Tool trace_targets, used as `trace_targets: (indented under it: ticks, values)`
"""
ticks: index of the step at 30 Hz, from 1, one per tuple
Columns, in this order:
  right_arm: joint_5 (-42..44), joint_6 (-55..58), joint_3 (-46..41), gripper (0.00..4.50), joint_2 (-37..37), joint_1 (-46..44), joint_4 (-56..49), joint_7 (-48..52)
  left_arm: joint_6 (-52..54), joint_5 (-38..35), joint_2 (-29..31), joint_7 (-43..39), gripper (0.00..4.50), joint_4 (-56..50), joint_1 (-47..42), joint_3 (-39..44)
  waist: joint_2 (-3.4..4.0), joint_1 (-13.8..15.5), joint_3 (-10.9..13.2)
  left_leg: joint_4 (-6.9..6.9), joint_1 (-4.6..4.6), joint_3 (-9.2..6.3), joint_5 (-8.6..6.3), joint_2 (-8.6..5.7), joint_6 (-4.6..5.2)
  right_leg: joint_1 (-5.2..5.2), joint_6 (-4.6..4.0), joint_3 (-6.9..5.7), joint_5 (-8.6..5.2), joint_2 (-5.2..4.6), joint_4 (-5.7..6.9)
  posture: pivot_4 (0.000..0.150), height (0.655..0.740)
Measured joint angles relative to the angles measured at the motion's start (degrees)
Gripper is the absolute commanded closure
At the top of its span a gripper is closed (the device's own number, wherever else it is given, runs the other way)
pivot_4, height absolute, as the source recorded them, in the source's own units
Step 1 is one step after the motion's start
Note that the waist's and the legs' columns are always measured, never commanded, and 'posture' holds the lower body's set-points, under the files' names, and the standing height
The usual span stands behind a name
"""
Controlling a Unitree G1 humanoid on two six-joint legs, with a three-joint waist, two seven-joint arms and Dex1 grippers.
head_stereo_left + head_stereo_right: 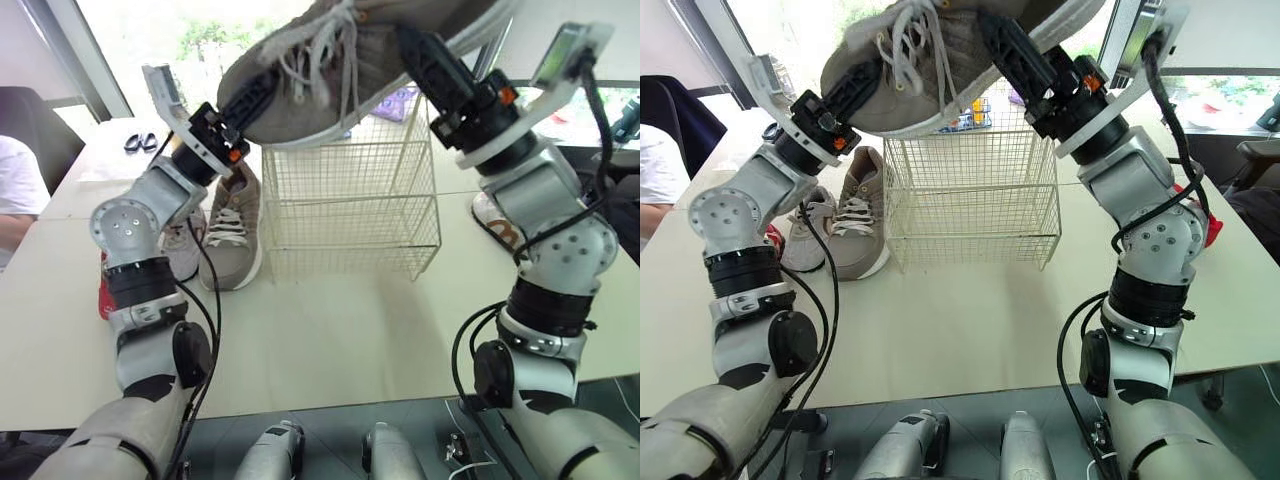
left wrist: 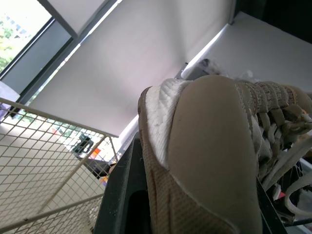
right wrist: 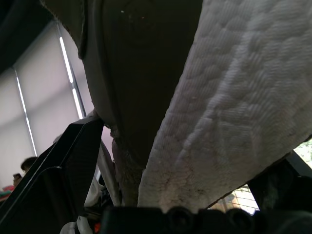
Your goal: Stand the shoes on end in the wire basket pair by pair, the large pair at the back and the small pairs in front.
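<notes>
1. Large grey sneaker [image 1: 330, 80] hangs in the air, roughly level, just above the wire basket [image 1: 350, 200] and not yet inside it.
2. Left gripper [image 1: 250, 100] is clamped on the toe end. Right gripper [image 1: 430, 60] is clamped on the heel end. The left wrist view shows the toe cap sitting between that claw's fingers.
3. Basket stands on the table [image 1: 350, 330], at the far middle. Through the mesh it looks to hold no shoe yet.
4. Matching grey sneaker [image 1: 232, 230] lies flat on the table just left of the basket, touching or nearly touching its wall. A small light-coloured shoe [image 1: 185, 245] lies against its left side, and a red item [image 1: 105, 290] lies further left, partly hidden by the arm.
5. White shoe [image 1: 497, 225] lies right of the basket, mostly hidden behind the right arm.
6. Judgement: the task is at its start. The first large shoe is about to be lowered to the back, and its mate and all the small pairs remain.
7. Writing: none legible. The white shoe carries a brownish curved mark that I cannot read as a brand.
</notes>
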Motion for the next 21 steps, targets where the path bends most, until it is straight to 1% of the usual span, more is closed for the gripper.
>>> trace_targets:
  ticks: [6, 7, 9, 12, 14, 16, 19, 21]
  values:
    - [3.3, 0.1, 0.2, 0.04, 0.4, -1.0, 0.8, -2.2, -1.7, -0.5, 0.1, -0.1, 3.83, -1.2, 1.5, -0.7, 0.00, 0.1, 0.0, 0.01, 0.00, 0.00, 0.00, -0.01, 0.00, 0.00, 0.00, 0.00, 0.00, 0.00, 0.00, 0.150, 0.7400]
    - [3.7, 0.1, 0.2, 0.27, 0.4, -1.0, 0.8, -2.3, -1.8, -0.6, 0.1, 0.0, 3.83, -1.5, 1.7, -0.8, 0.00, 0.1, 0.0, 0.00, 0.00, 0.00, 0.00, -0.01, 0.00, 0.00, 0.00, 0.00, 0.00, 0.00, 0.00, 0.150, 0.7400]
    - [4.0, 0.0, 0.2, 0.92, 0.4, -1.0, 1.0, -2.6, -2.0, -1.0, 0.1, 0.1, 3.83, -2.5, 2.3, -1.1, 0.00, 0.0, 0.0, 0.00, 0.00, 0.00, 0.00, 0.00, 0.00, 0.00, 0.00, 0.00, 0.00, 0.00, 0.00, 0.150, 0.7400]
    - [4.1, 0.0, 0.2, 2.15, 0.4, -1.0, 1.8, -3.0, -2.1, -1.2, 0.1, 0.2, 3.83, -3.9, 3.3, -1.3, 0.00, 0.0, 0.0, -0.01, 0.00, 0.01, 0.00, 0.00, 0.00, -0.01, 0.00, 0.00, 0.00, 0.00, 0.00, 0.150, 0.7400]
    - [4.1, 0.0, 0.4, 2.62, 0.4, -1.0, 1.9, -3.1, -2.2, -1.3, 0.2, 0.3, 3.83, -4.6, 3.8, -1.4, 0.00, 0.0, 0.0, -0.01, 0.00, 0.00, 0.00, 0.00, 0.00, -0.01, 0.00, 0.00, 0.00, 0.00, 0.00, 0.150, 0.7400]
    - [4.1, -0.1, 0.4, 2.71, 0.4, -1.0, 1.9, -3.1, -2.2, -1.3, 0.4, 0.4, 3.83, -4.9, 3.8, -1.5, 0.00, 0.0, 0.0, 0.00, 0.00, 0.01, 0.00, 0.00, 0.00, -0.01, 0.00, 0.00, 0.00, 0.00, 0.00, 0.150, 0.7400]
    - [4.0, -0.1, 0.6, 2.72, 0.4, -1.0, 1.9, -3.1, -2.2, -1.3, 1.1, 0.4, 3.83, -5.5, 4.2, -1.9, 0.00, 0.0, 0.0, -0.01, 0.00, 0.01, 0.00, 0.00, 0.00, -0.01, 0.00, 0.00, 0.00, 0.00, 0.00, 0.150, 0.7400]
    - [3.8, 0.0, 0.8, 2.72, 0.1, -1.0, 2.3, -2.9, -2.2, -1.2, 2.0, 0.2, 2.80, -5.7, 4.5, -2.6, 0.00, 0.0, 0.0, -0.01, 0.00, 0.01, 0.00, 0.00, 0.00, -0.01, 0.00, 0.00, 0.00, 0.01, 0.00, 0.150, 0.7400]
